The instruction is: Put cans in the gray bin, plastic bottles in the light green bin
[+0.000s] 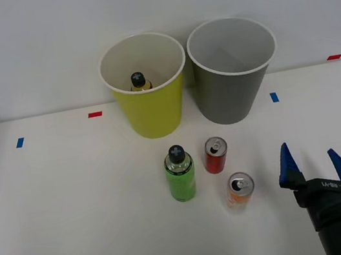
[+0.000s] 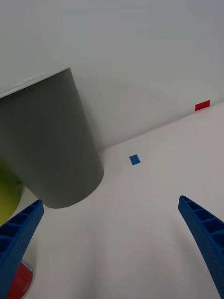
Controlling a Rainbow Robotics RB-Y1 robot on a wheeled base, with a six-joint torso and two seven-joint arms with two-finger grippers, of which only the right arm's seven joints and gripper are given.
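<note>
We see lime bin (image 1: pixel 152 114) with white rim, dark-gray bin (image 1: pixel 229 95) beside it; near lime bin, bright green bottle (image 1: pixel 180 175) with black cap, red can (image 1: pixel 214 156), orange-and-white can (image 1: pixel 239 192); gripper fingers (image 1: pixel 287 165) blue, ribbed.

Bright, even light; soft shadows; sharp focus.

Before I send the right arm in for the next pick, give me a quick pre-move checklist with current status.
1. Right gripper open and empty: ok.
2. Orange-and-white can upright, nearest the gripper: ok.
3. Red can upright, apart from the orange-and-white can: ok.
4. Gray bin upright, nothing seen inside: ok.
5. Green bottle still on the table, to be sorted: not ok.
6. Yellow bottle inside the light green bin: ok.
</note>
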